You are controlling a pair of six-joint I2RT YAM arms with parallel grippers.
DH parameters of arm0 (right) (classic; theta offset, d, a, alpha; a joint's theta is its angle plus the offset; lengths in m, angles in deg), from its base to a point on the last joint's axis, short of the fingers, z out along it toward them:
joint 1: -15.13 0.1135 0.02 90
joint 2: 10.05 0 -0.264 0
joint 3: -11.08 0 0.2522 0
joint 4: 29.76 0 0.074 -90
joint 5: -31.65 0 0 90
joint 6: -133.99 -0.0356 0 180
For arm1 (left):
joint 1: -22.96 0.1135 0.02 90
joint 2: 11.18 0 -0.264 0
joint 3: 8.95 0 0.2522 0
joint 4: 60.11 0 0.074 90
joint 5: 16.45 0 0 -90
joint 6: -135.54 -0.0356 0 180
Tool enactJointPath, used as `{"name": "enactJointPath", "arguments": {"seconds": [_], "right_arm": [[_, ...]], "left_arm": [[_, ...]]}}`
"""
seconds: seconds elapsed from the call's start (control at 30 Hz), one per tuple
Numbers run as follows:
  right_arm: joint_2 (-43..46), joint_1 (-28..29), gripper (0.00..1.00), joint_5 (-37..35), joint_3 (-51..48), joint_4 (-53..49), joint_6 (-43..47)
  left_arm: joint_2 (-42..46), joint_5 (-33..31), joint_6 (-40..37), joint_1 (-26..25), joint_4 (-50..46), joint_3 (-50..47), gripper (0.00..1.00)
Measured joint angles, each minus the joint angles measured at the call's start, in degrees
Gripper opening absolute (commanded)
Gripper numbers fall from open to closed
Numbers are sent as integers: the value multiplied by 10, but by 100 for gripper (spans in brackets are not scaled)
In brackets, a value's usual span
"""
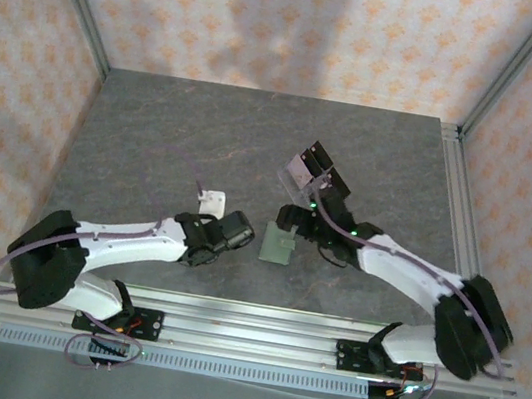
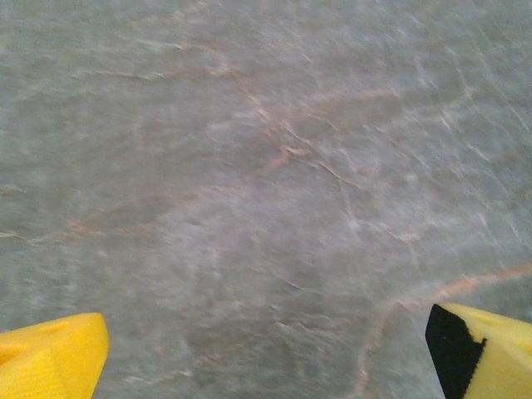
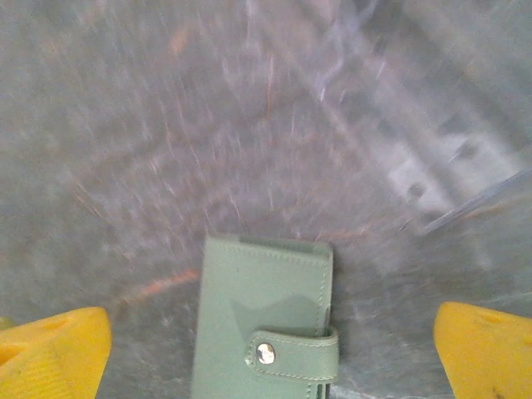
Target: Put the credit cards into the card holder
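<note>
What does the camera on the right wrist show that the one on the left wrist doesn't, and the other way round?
Right wrist view: the card holder, a sage-green wallet lying shut on the table, its snap tab fastened, apart from both fingers. Left wrist view: a branching orange vein in the stone-look surface, and a black face on one finger. Both: the grey table, and a pair of yellow fingers spread wide in the bottom corners, the left arm's and the right arm's.
</note>
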Motion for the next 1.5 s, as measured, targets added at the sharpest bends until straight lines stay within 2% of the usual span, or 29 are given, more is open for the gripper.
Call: {"name": "enactJointPath", "arguments": {"seconds": [0.13,0.23,0.33,0.43,0.53,0.63,0.9,1.07,1.23,1.4,1.5], "right_arm": [[107,-67,99,-30,5,-50,22],[148,-140,99,-63,18,-90,41],[154,-206,99,-108,29,-108,62],[146,-261,99,-150,28,-102,82],[128,-327,99,-177,7,-59,96],[99,-370,99,-212,-24,-13,103],[0,-378,99,-270,-72,110,153],[-29,-378,100,-267,-137,245,202],[-59,-379,99,-227,-194,389,240],[-140,-380,100,-175,-258,607,263],[-151,-381,100,-155,-263,604,271]], "left_arm": [[68,-22,-53,74,-4,2,100],[124,-59,-119,123,23,-6,100],[178,-86,-198,162,88,-43,100],[211,-88,-252,226,139,-84,100],[216,-88,-289,299,189,-112,100],[190,-88,-331,338,251,-130,100],[47,-48,-430,374,485,-180,100],[-2,26,-468,402,590,-199,100],[-57,107,-482,434,684,-200,99],[-84,166,-488,443,701,-201,100],[-84,184,-489,450,708,-200,100]]}}
